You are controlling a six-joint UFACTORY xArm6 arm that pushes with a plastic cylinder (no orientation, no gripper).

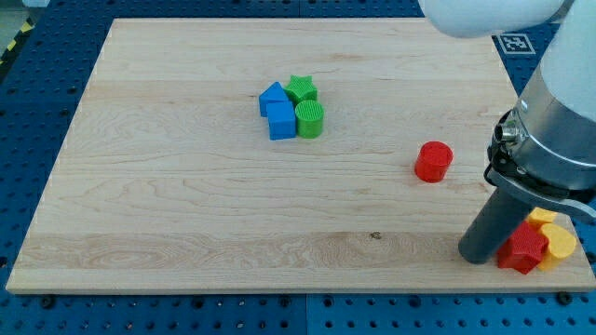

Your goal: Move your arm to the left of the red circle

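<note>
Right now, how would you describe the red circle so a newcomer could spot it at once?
Start at the wooden board and look to the right half, about mid-height. There a red circle stands alone, up and to the view's left of my tip. Unlike the red star, which is packed against yellow blocks at the bottom right corner, it is round and touches nothing.

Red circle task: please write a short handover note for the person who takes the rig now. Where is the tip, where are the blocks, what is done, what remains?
My tip rests on the board near the view's bottom right, touching the red star, with yellow blocks just behind it.
The red circle stands apart, up and to the view's left of my tip.
A cluster of blue cube, blue block, green star and green cylinder sits near the top centre.
Done: nothing visible yet.
Left: bring my tip to the circle's left side.
</note>
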